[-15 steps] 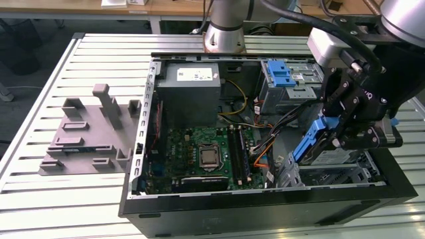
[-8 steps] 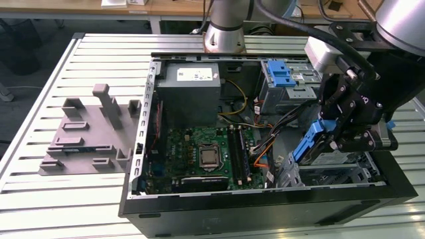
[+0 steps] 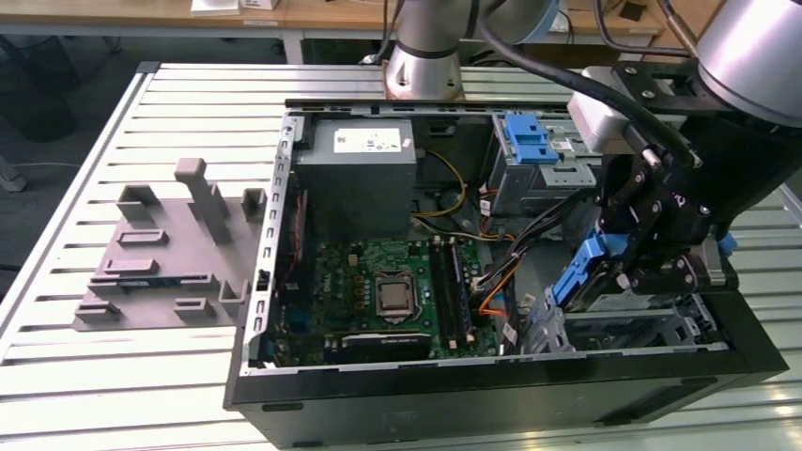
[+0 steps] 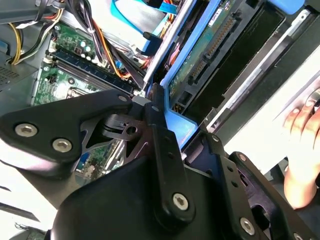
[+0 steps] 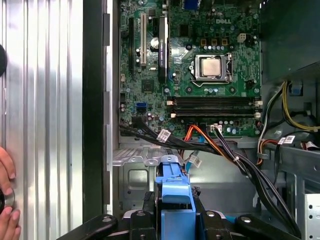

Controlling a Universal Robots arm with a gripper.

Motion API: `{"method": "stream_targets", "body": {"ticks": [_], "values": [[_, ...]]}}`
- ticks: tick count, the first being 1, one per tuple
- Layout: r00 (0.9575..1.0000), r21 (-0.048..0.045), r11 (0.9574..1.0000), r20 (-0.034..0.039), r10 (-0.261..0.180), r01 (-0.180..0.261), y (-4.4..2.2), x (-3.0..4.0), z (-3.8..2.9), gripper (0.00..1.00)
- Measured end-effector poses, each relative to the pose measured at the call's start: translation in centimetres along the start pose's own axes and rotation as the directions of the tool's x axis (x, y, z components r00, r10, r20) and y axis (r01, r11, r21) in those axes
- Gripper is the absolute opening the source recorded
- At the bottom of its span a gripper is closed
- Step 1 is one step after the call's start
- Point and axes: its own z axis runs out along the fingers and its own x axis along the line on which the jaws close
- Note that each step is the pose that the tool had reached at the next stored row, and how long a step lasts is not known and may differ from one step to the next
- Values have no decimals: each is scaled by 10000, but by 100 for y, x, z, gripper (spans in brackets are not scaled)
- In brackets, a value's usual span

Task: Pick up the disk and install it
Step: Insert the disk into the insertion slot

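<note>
Clamping its black metal jaws on the blue plastic rail frame of the disk (image 3: 589, 272), the gripper (image 3: 645, 268) hangs over the drive bay at the exterior view's right of the open black computer case (image 3: 501, 376). In the first wrist view, the glossy blue frame (image 5: 175, 192) sits between the fingers, above the grey metal drive bay. A grey moulded fixture (image 3: 169, 249) lies on the ribbed metal table (image 3: 75, 376).

disk (image 5: 175, 192) label hidden by gripper (image 5: 175, 222); hand (image 5: 6, 200) cut by edge
</note>
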Motion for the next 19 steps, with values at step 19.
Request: {"method": "stream_targets", "body": {"ticks": [19], "values": [[10000, 0, 10000, -10, 1, -1, -2, 1, 72, 37]]}}
